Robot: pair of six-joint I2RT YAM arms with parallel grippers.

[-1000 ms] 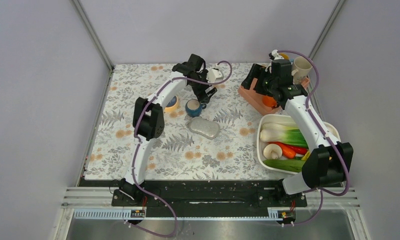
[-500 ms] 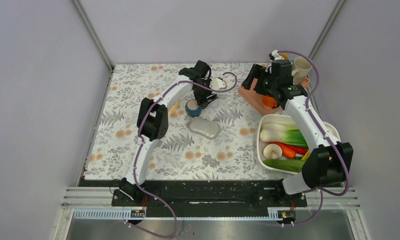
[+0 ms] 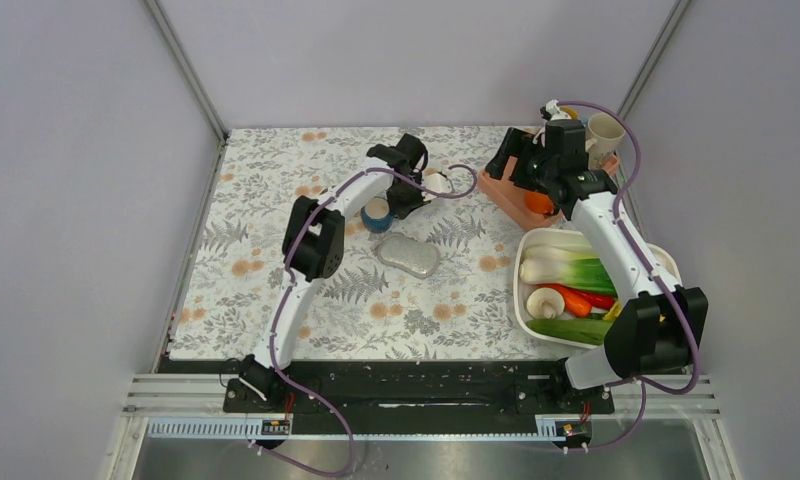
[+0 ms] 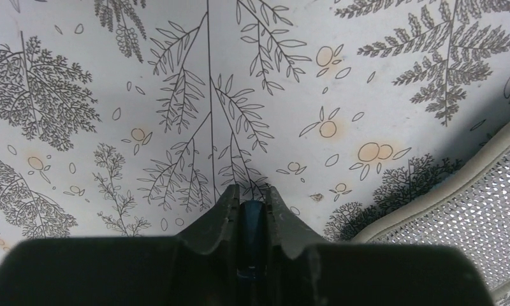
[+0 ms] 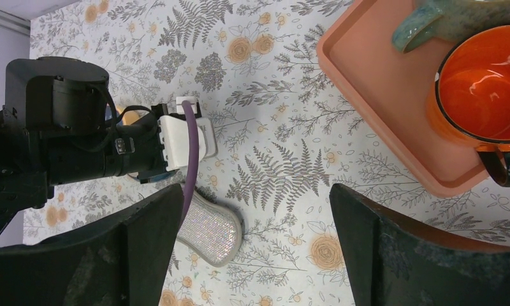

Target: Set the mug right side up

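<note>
The blue mug (image 3: 377, 213) stands on the floral cloth at mid-back, its pale base facing up toward the top camera. My left gripper (image 3: 403, 197) is at the mug's right side, where the handle is. In the left wrist view the left gripper (image 4: 249, 193) is shut on a narrow dark blue piece, the mug's handle (image 4: 252, 224); the mug's body is hidden there. My right gripper (image 3: 532, 182) hangs open over the cloth beside the pink tray. The right gripper (image 5: 255, 191) holds nothing between its wide-apart fingers.
A glittery grey pad (image 3: 409, 256) lies just in front of the mug. The pink tray (image 3: 504, 190) at back right holds an orange mug (image 5: 482, 83) and a teal mug (image 5: 424, 25). A white dish (image 3: 524, 300) of vegetables sits at right. A beige cup (image 3: 604, 135) stands in the back right part of the tray.
My left gripper has swung in to the mug's right side and shut on its handle. The mug has slid slightly left. The right arm has barely moved.
</note>
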